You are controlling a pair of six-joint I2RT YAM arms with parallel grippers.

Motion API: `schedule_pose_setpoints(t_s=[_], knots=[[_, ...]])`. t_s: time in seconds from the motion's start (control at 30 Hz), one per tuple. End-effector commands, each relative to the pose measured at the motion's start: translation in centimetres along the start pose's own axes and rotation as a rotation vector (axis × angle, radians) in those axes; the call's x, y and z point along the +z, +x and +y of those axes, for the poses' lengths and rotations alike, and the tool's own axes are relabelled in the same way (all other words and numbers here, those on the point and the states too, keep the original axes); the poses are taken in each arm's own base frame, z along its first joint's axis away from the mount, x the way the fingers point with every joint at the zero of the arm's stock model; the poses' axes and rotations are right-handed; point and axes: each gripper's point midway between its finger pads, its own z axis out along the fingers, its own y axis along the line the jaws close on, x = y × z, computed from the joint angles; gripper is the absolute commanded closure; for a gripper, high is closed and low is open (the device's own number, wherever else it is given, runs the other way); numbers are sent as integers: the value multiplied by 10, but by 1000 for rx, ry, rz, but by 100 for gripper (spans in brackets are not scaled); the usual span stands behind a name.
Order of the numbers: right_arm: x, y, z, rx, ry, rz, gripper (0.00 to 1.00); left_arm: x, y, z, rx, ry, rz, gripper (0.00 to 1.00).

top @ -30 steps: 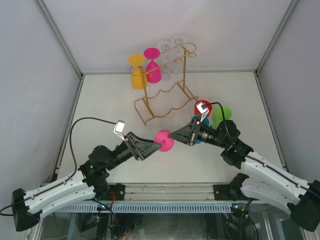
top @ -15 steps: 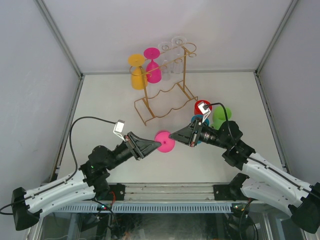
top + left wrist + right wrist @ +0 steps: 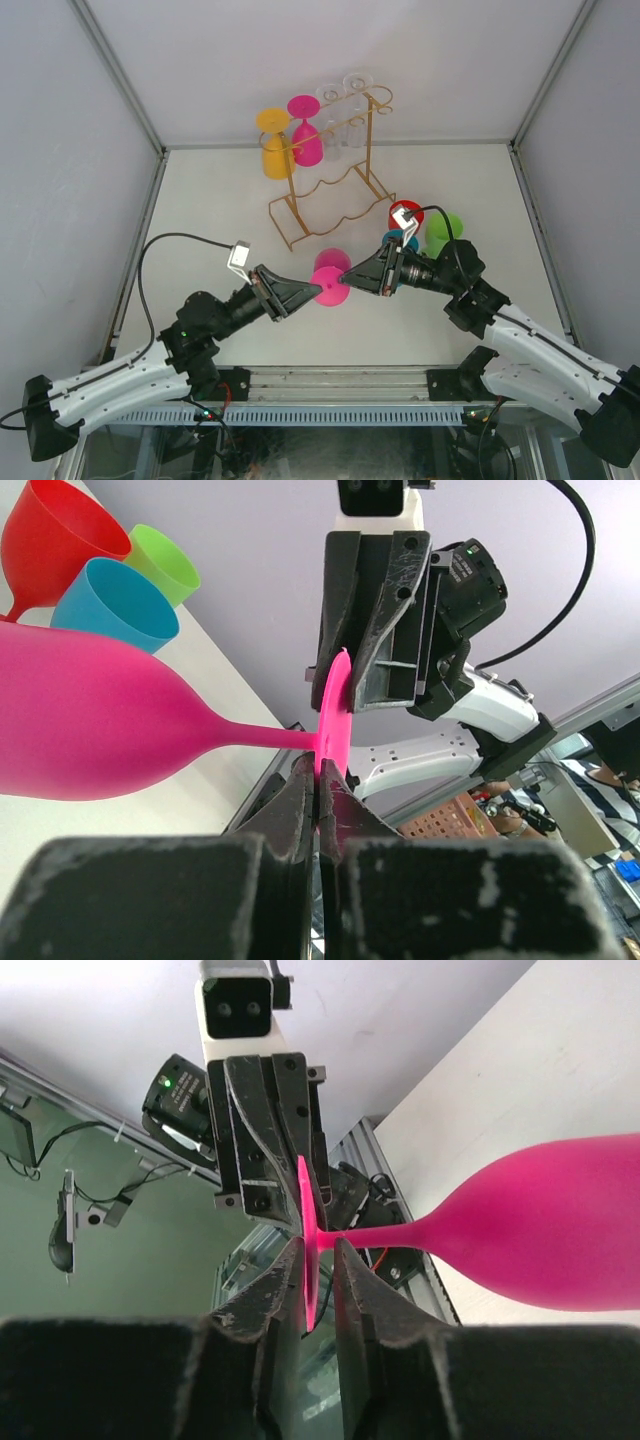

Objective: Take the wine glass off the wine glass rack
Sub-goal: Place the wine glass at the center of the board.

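Plainly, the pink wine glass (image 3: 90,730) is off the wine glass rack (image 3: 291,200) and hangs upside down in the air between the two arms. The left gripper (image 3: 318,775) is clamped on the rim of its round foot. The right gripper (image 3: 316,1250) faces it tip to tip from the other side, its fingers a narrow slit apart with the same foot edge-on between them. Whether those fingers touch the foot is hard to make out.

The bowl is cut off at the left edge of the left wrist view and at the right edge of the right wrist view. From above, the stem is hidden beneath the foot.

Behind the right gripper stand a red cup (image 3: 55,530), a blue cup (image 3: 115,605) and a green cup (image 3: 165,565); from above, the blue one is mostly hidden by that wrist.

The rack stands well beyond both grippers' tips, near the back wall. A yellow glass (image 3: 274,150) and a magenta glass (image 3: 305,140) hang upside down from it. The clear glasses (image 3: 345,115) beside them barely show against the white wall.

Any marking on the arm housings is too small to read.
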Motion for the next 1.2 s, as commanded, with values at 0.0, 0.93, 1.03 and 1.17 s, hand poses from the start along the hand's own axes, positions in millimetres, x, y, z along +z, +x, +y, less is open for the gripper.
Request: schedule_pose_setpoints(t_s=[0.0, 0.93, 1.03, 1.17], knots=[[1, 3, 11, -23, -61, 52, 82, -2, -3, -12, 46, 60, -5, 100], [3, 7, 29, -235, -124, 11, 100, 5, 25, -15, -23, 69, 146, 77], [1, 7, 31, -236, -132, 13, 100, 4, 26, -14, -15, 73, 147, 80], [1, 10, 33, -230, -145, 26, 100, 1, 23, -18, -5, 90, 134, 80]])
